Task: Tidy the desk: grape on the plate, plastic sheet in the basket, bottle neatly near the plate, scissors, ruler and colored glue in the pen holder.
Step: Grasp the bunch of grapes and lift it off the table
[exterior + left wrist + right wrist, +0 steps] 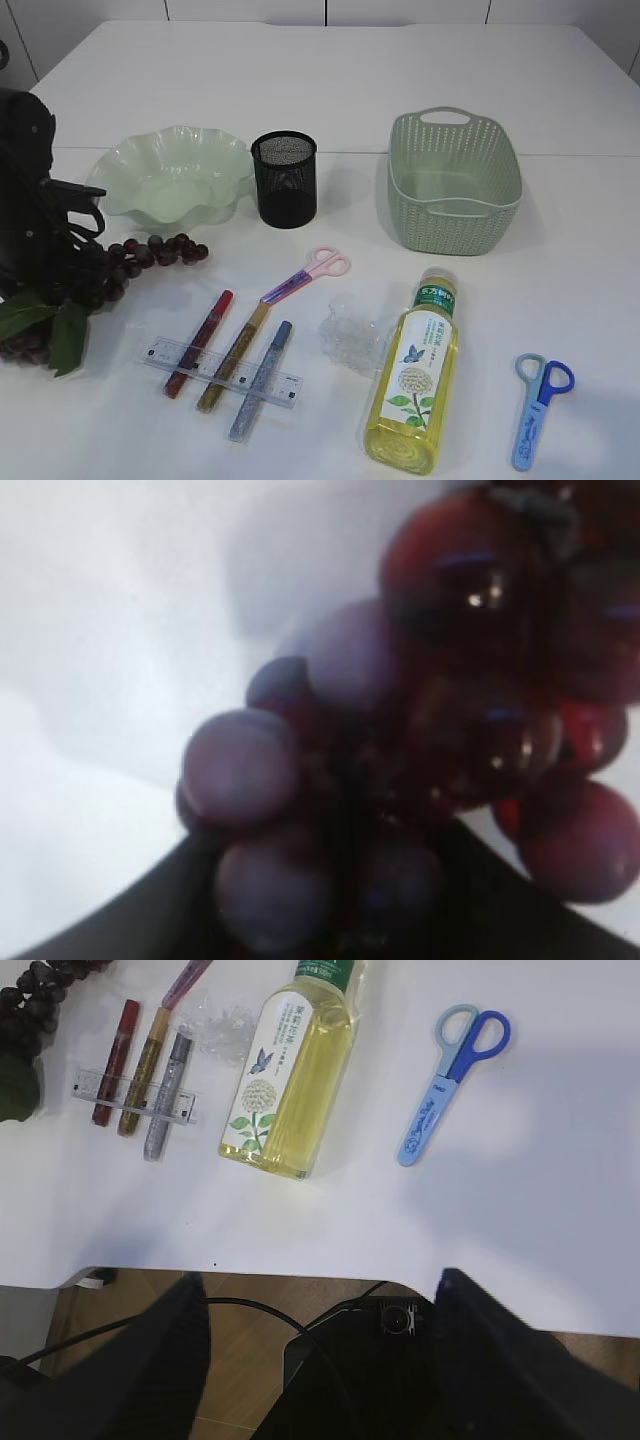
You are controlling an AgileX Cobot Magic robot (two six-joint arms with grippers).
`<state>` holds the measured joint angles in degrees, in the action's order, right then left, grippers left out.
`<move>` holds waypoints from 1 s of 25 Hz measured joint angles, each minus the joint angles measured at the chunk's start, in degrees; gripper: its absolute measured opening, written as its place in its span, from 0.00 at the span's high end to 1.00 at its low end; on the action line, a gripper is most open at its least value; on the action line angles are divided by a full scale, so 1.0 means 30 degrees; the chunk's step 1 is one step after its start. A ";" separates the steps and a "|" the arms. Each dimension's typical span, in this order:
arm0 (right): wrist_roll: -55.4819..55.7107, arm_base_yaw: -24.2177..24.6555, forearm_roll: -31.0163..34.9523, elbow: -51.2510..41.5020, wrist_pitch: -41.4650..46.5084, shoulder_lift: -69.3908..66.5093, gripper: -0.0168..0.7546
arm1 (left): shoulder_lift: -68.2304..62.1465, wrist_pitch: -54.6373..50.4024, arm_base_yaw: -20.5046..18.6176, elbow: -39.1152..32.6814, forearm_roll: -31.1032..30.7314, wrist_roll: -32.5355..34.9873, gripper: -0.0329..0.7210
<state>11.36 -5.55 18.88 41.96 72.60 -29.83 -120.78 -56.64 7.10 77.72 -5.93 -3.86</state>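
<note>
Left gripper (75, 215): lowered onto the grape bunch (125, 265) at the table's (330, 90) left edge; whether its jaws grip the grapes cannot be told. Green wavy plate (175, 180) just beyond it; mesh pen holder (285, 180) and basket (455, 185) farther right.

Right gripper (320, 1360): fingers spread, holding nothing, hanging off the near edge. Ahead of it: bottle (290, 1075), blue scissors (450, 1075); to its left, ruler (135, 1100) on top of three glue tubes (165, 1095), crumpled plastic sheet (220, 1025).
</note>
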 joint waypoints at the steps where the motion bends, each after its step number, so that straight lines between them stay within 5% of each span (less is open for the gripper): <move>1: 0.0000 0.0000 0.0000 0.0000 0.0000 0.0000 0.28 | -0.0045 -0.0089 0.0002 0.0000 -0.0028 0.0000 0.49; 4: 0.0000 0.0000 0.0000 0.0000 0.0000 0.0000 0.28 | -0.0045 -0.0265 -0.0026 0.0000 -0.0077 0.0000 0.66; 7: 0.0000 0.0000 0.0000 0.0000 0.0000 0.0000 0.28 | -0.0045 -0.0389 -0.0026 0.0086 -0.0077 0.0000 0.72; 25: 0.0000 0.0000 0.0000 0.0000 0.0000 0.0000 0.28 | 0.1498 -0.1974 -0.0026 0.0010 0.1104 0.1389 0.75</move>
<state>11.36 -5.55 18.88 41.96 72.60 -29.83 -116.29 -62.57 7.03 77.75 -2.62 0.30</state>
